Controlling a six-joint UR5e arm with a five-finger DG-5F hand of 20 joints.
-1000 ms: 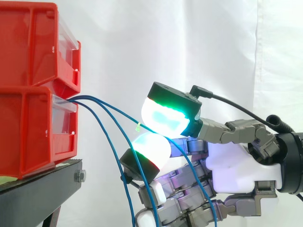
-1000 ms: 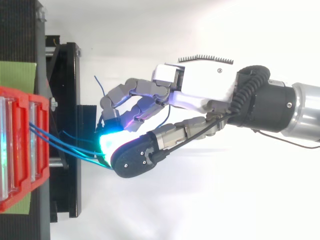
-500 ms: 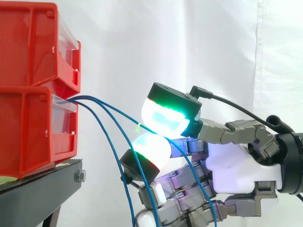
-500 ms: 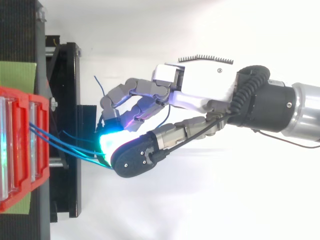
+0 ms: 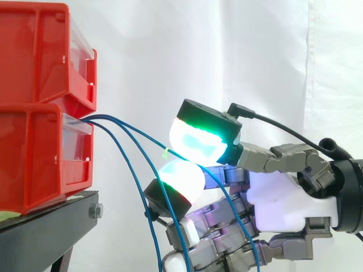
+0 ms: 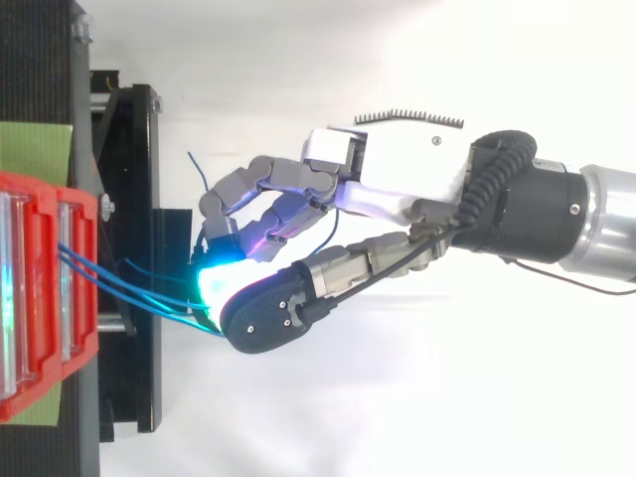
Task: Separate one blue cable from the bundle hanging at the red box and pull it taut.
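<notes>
One blue cable (image 5: 142, 135), led from the red box (image 5: 45, 153) at left to mid-frame, is held pinched between the glowing pads (image 5: 195, 141) of the robot hand (image 5: 283, 195), and is best drawn straight rightward with the pinch kept firm, so the two hanging cables (image 5: 131, 170) are left slack.

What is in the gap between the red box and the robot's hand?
Blue cables span it, seen in the side view: they leave the lower red box, and one is pinched between the hand's glowing pads.
</notes>
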